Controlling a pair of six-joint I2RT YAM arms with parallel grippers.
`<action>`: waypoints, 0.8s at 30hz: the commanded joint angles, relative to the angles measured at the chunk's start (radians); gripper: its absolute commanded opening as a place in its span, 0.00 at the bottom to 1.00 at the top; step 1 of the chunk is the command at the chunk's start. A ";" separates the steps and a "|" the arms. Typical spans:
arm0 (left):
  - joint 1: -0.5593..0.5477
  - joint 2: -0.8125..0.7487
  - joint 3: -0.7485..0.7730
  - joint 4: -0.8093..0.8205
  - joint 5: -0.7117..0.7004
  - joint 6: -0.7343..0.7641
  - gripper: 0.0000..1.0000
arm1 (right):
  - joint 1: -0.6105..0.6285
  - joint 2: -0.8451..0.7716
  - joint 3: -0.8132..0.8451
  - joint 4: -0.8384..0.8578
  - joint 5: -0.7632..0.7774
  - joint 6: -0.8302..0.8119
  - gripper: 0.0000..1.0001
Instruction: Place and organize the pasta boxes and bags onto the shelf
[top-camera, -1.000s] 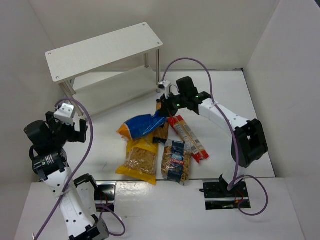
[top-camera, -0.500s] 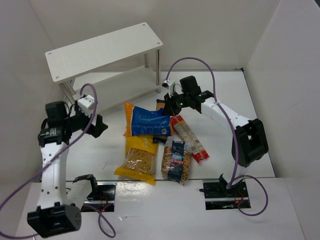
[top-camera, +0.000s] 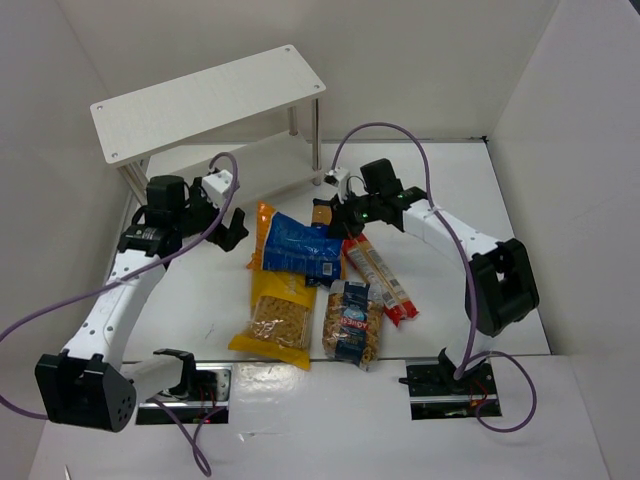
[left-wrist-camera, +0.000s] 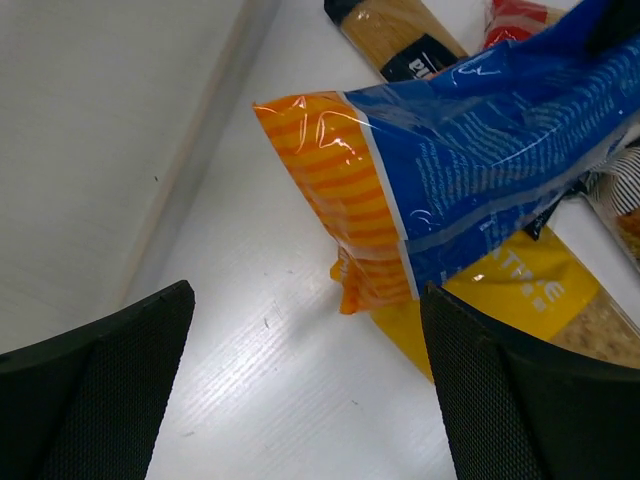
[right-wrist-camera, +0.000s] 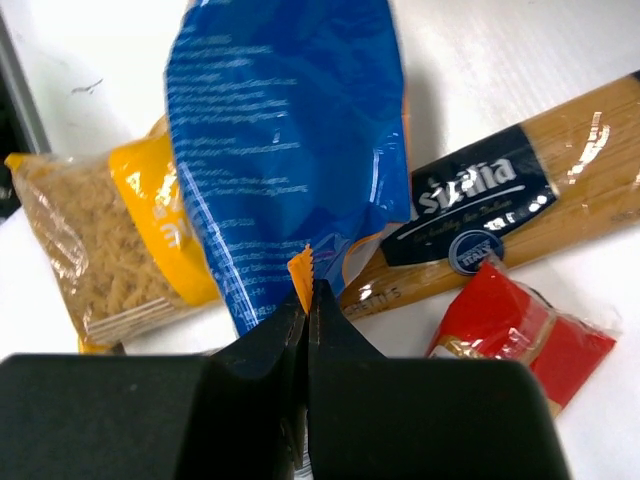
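Right end effector (right-wrist-camera: 308, 300): clamped together on one orange end of the blue bag (top-camera: 295, 245), fingers pinching the crimped edge.
Left end effector (left-wrist-camera: 305, 300): fingers apart, holding nothing; the bag's other orange end lies just ahead of the gap between them.
Count: five packs, one shelf (top-camera: 210, 100) of two tiers, two arms.
Packs: blue bag, yellow bag (top-camera: 275, 320), clear bag (top-camera: 352, 322), navy-tan box (top-camera: 321, 213), red pack (top-camera: 380, 275); all sit in front of the shelf, on or over the counter (top-camera: 200, 300).
Blue bag axis: long axis runs left to right in the top view, sloping a little toward the arms at its right end; free orange end points at the left end effector, held end at the right one.
Blue bag position: mid-counter, overlapping the far edge of the yellow bag and covering most of the navy-tan box; whether its free end touches the counter I cannot tell.
Other axes: red pack runs far-left to near-right; navy-tan box, yellow and clear bags run far to near.
In the way: left end effector sits between the blue bag and the shelf's lower tier; a purple cable (top-camera: 385, 125) arches over the right arm, near the shelf's right legs.
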 joint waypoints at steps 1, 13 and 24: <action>-0.003 0.003 -0.029 0.115 0.035 0.014 0.99 | 0.010 -0.074 -0.012 -0.021 -0.098 -0.053 0.00; -0.003 0.214 -0.007 0.043 0.356 0.246 0.99 | 0.010 -0.129 -0.031 -0.067 -0.235 -0.153 0.00; 0.007 0.338 0.039 0.052 0.442 0.349 0.99 | 0.021 -0.139 -0.051 -0.116 -0.304 -0.221 0.00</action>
